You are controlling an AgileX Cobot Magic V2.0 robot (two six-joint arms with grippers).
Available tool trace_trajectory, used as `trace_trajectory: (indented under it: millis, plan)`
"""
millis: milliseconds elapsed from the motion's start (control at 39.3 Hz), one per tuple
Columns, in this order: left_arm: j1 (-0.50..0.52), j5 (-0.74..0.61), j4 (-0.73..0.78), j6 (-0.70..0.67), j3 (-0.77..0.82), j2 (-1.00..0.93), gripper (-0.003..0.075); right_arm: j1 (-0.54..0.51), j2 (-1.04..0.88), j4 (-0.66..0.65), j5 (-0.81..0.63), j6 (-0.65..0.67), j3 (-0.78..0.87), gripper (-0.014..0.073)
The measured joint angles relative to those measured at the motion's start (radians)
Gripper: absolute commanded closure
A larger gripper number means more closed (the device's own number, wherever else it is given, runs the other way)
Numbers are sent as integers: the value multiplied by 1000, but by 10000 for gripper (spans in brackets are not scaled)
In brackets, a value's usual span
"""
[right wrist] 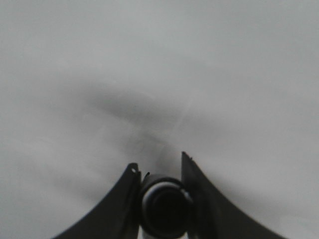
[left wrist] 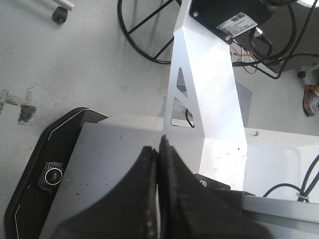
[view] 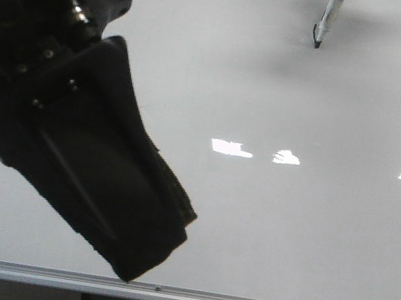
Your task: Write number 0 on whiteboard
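The whiteboard (view: 263, 237) is glossy pale grey and fills the front view and the right wrist view (right wrist: 159, 59). No number 0 shows on it in any view. A white marker (view: 326, 21) with a black tip hangs over the board's far right part, its tip well above the surface. Seen end-on, the marker (right wrist: 164, 206) sits between the fingers of my right gripper (right wrist: 158, 162), which is shut on it. My left gripper (view: 156, 254) looms large and black over the board's near left, shut (left wrist: 156, 147) with nothing between its fingers.
A silver frame strip (view: 176, 296) runs along the board's near edge. Bright light reflections (view: 231, 148) lie across the board's middle. The left wrist view shows a grey base plate (left wrist: 109, 159), a white column (left wrist: 209, 89), black cables (left wrist: 144, 30) and the floor.
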Motion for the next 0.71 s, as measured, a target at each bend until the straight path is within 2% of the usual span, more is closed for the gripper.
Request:
trace_trajectory:
  millis: [305,712]
  plan:
    - [0,0,0,0,0,0,740,0,14,-11,16,2,0,660]
    - [0,0,0,0,0,0,740,-15,21,-96,35,2,0,660]
